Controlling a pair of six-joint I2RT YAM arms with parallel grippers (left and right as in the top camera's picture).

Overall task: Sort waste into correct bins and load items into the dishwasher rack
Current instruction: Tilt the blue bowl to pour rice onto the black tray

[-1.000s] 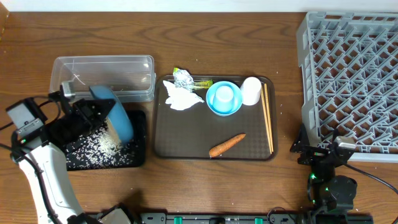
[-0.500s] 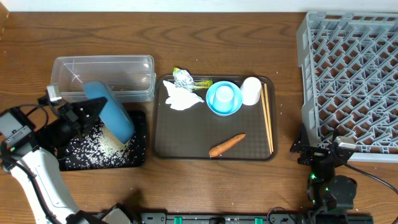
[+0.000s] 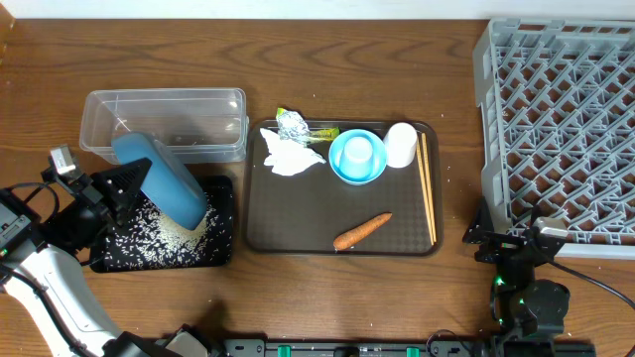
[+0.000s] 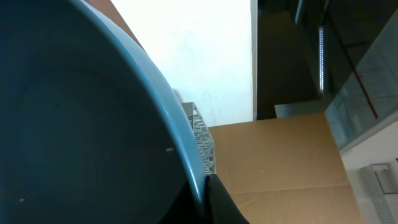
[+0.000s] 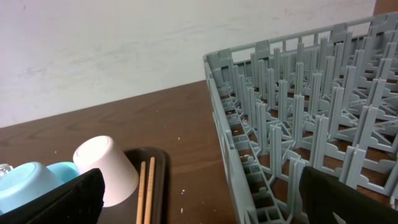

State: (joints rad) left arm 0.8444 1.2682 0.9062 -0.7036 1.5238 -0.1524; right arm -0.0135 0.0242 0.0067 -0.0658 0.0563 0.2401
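One big dark-blue bowl (image 3: 164,178) tilted in left end effector (image 3: 126,182) above black tray (image 3: 224,230).

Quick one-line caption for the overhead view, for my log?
Left gripper holds the big dark-blue bowl tilted over the black tray, where white rice grains lie scattered.

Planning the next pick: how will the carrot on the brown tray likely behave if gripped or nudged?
The carrot looks stiff and tapered, so nudged it would probably roll in a curve. Its narrowing shape may slip from a pinch; gripping the thicker end seems safer.
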